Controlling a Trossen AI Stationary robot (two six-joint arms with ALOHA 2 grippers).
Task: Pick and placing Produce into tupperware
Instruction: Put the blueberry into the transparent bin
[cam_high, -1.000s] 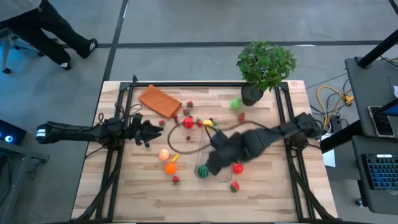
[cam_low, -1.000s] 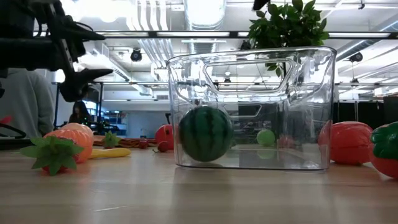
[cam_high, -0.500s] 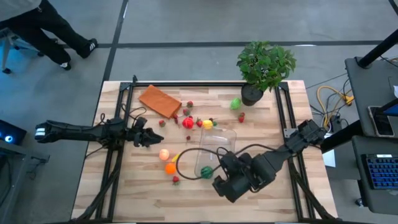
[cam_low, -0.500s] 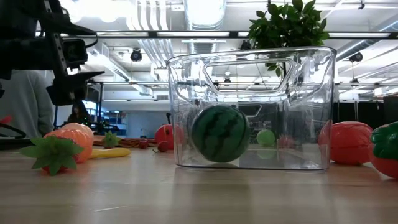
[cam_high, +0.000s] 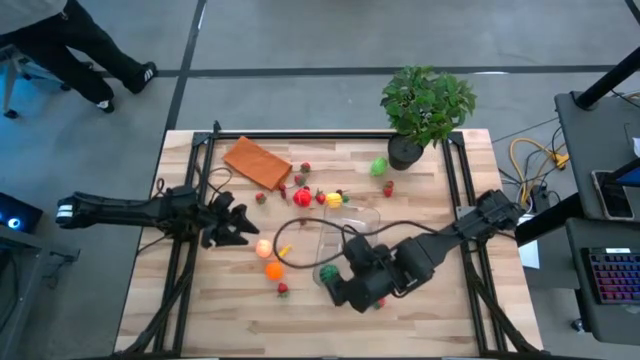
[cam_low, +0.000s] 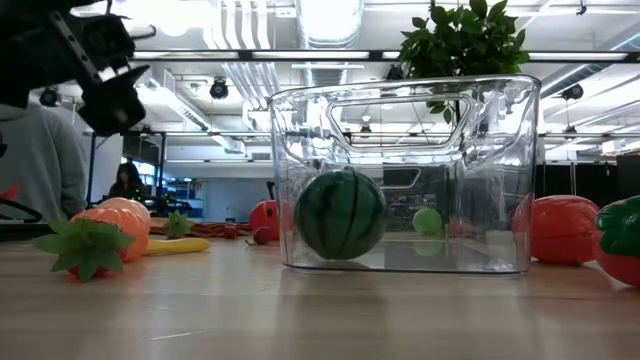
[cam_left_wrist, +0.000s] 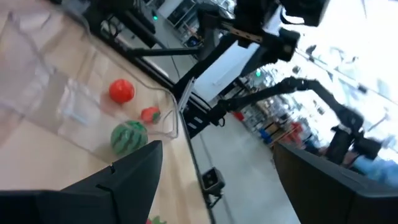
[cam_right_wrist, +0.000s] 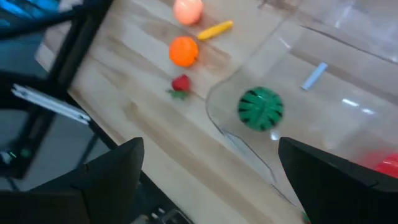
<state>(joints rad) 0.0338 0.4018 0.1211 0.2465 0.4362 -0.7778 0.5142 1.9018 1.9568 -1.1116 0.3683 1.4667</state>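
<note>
The clear tupperware (cam_high: 352, 228) stands near the table's middle, with a striped green watermelon (cam_low: 340, 215) lying on its floor at the near end (cam_right_wrist: 260, 109). Other produce is loose on the wood: an orange (cam_high: 273, 269), a peach (cam_high: 264, 247), a yellow piece (cam_high: 282, 253) and a strawberry (cam_high: 283, 290) to the tub's left, and red pieces (cam_high: 302, 197) and a green one (cam_high: 378, 167) beyond it. My right gripper (cam_high: 345, 288) hangs open above the tub's near end (cam_right_wrist: 211, 180). My left gripper (cam_high: 236, 226) is open just left of the peach (cam_left_wrist: 211, 186).
An orange-brown pad (cam_high: 258, 162) lies at the far left and a potted plant (cam_high: 425, 105) stands at the far right corner. More red toys (cam_low: 560, 228) sit to the tub's right. A dark cable (cam_high: 300, 225) loops over the table. Bare wood lies along the near edge.
My right gripper has drawn back from over the tub's middle toward the near edge and now hangs by the tub's near end. The watermelon rolled back and forth on the tub's floor. My left gripper has shifted slightly toward the near edge and the peach, and turned.
</note>
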